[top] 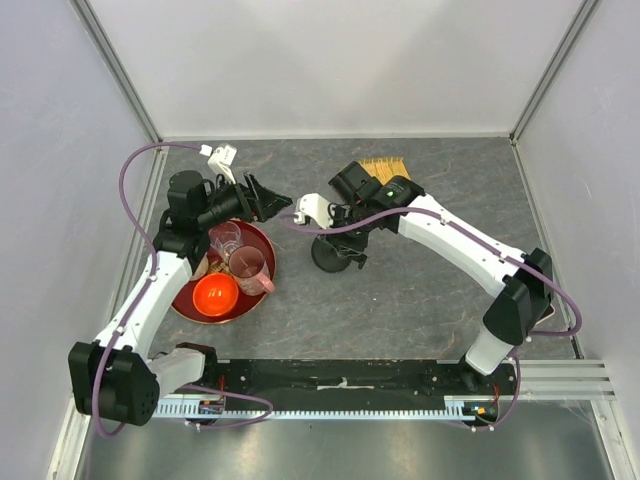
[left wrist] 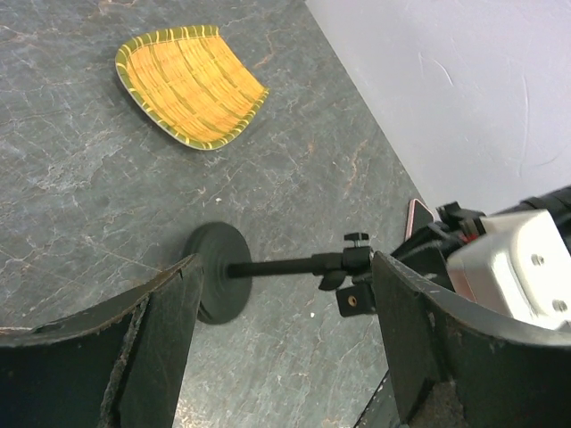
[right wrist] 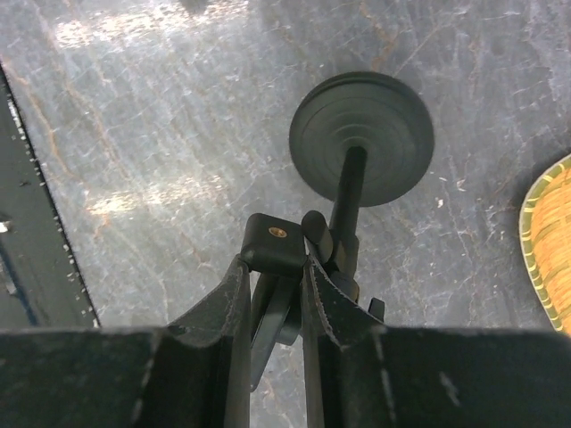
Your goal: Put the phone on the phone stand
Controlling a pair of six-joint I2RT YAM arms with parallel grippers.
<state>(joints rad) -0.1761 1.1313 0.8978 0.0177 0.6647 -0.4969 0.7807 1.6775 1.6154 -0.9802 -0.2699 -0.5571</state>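
The phone stand [top: 333,255] is found near the middle of the grey table [top: 420,300], with its round black base lifted off the surface and its thin stem rising from the centre of the disc. The right gripper [right wrist: 274,267] is closed on the upper cradle part of the stand. In the right wrist view its two fingers are pressed against the sides of the small black clamp with the brass screw, and only a narrow gap is left between them. The left gripper [top: 275,200] is held just to the left of the stand, apart from it. Its fingers [left wrist: 169,308] are spread wide and nothing is held between them. Of the phone [left wrist: 417,218] only a pale pink corner is seen, in the left wrist view. It is to the right of the stand, behind the right gripper and well apart from the cradle, and the rest of it is hidden. At the left side of the table a red tray [top: 183,300] is placed, and an orange bowl [top: 215,293], a pink cup [top: 250,270] and a clear glass [top: 225,240] are seen in it. A yellow woven plate [left wrist: 192,85] with a green rim is lying on the far side of the table, beyond the stand.
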